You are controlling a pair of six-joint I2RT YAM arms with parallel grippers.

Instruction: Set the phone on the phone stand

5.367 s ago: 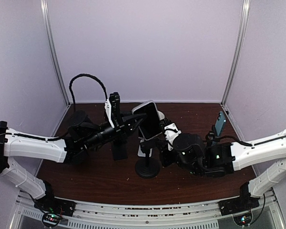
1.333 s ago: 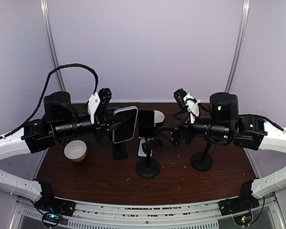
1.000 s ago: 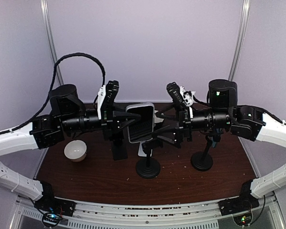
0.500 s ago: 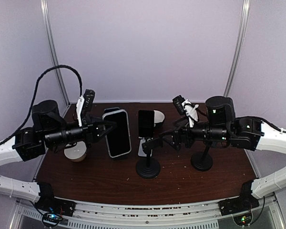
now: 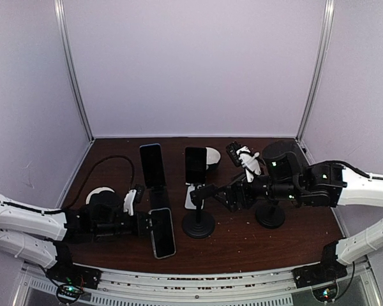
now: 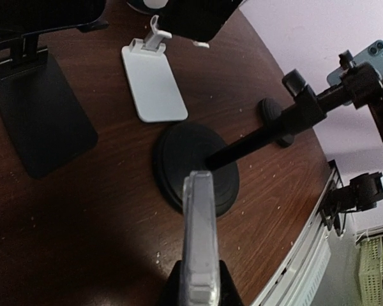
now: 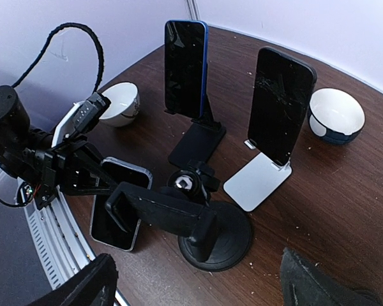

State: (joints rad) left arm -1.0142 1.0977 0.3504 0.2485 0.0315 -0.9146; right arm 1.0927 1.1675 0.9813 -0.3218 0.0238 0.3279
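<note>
- The left gripper (image 5: 145,225) is pressed shut on the phone (image 5: 163,234), pinching its near long edge. The phone hangs low over the dark wood table (image 5: 268,245).
- The phone's width runs straight ahead of the jaws.
- The matte black clamp stand (image 5: 198,223) sits just ahead of the phone's far edge.
- The right gripper (image 5: 232,196), jaws spread wide, faces the stand's clamp.
- The phone has a glossy screen and a pale case.

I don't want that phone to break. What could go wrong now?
The left gripper pinches the silver-edged black phone close to the brown wooden table; it might scrape or slip out. The black round-based stand sits right beside the phone and could get knocked over. The open right gripper hovers by the stand's clamp and might bump it.
</note>
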